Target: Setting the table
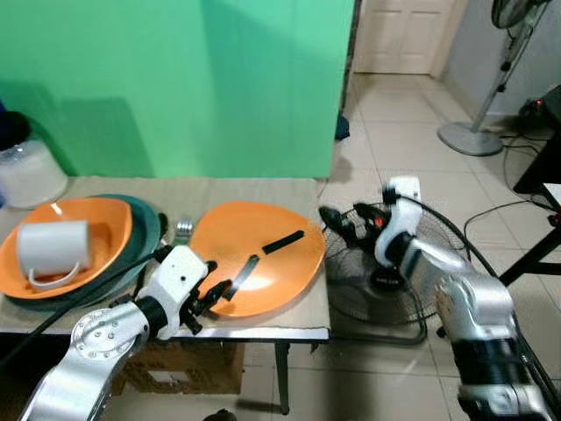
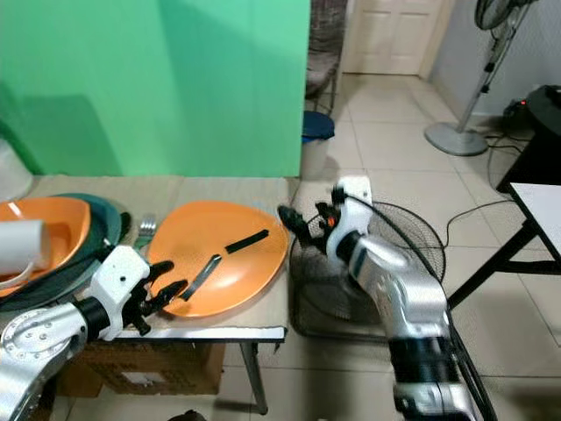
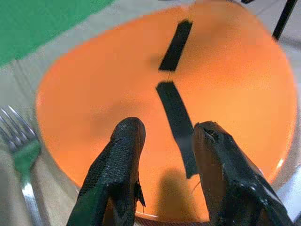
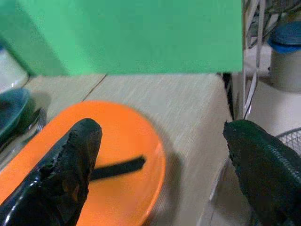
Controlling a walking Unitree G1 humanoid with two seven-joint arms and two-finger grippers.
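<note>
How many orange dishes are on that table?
2. One orange plate lies at the table's right end, by the left gripper. One orange bowl sits left, holding a white mug. Others may be stacked unseen.

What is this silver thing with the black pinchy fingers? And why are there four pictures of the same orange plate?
It's a robot that helps set a table. It has two silver arms, and each ends in a claw with two long black fingers.

Two pictures come from the robot's eyes, looking down at the table. The other two come from little cameras on its wrists, looking along the fingers.

On the table lies a big orange plate with two flat black strips on it. I can't tell what they are. A fork lies beside the plate. To the left are an orange bowl with a white mug in it, stacked in a dark green bowl.

The left claw is open over the plate's near edge, by one strip. The right claw is open too, just past the table's right edge, above a fan on the floor. Neither holds anything.
</note>
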